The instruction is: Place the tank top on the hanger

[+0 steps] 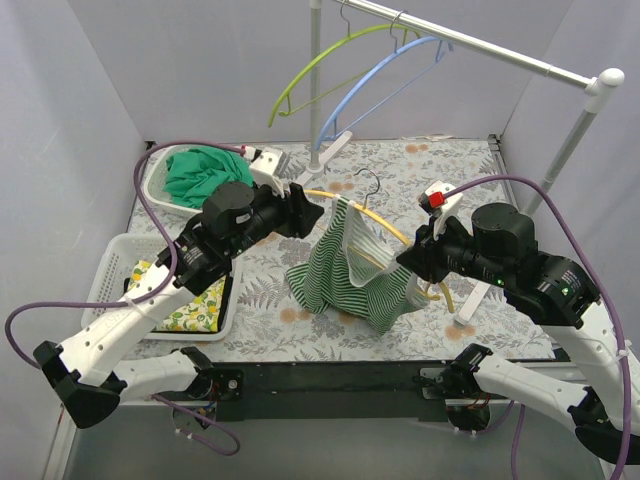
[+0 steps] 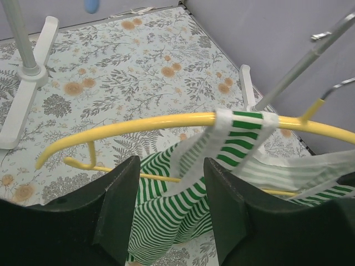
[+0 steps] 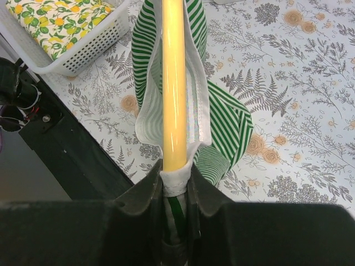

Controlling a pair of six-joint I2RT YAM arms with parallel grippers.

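Note:
The green-and-white striped tank top hangs from the yellow hanger, held above the middle of the table. One white-edged strap lies over the hanger's arm. My right gripper is shut on the hanger's right arm and on the tank top's fabric wrapped round it. My left gripper is open and empty, its fingers pointing at the hanging fabric, just below the hanger's arm. In the top view it sits at the hanger's left end.
A white basket holding plain green cloth stands at the back left. A white basket with lemon-print cloth is at the left. A rail carries a lime-green hanger and a light blue hanger.

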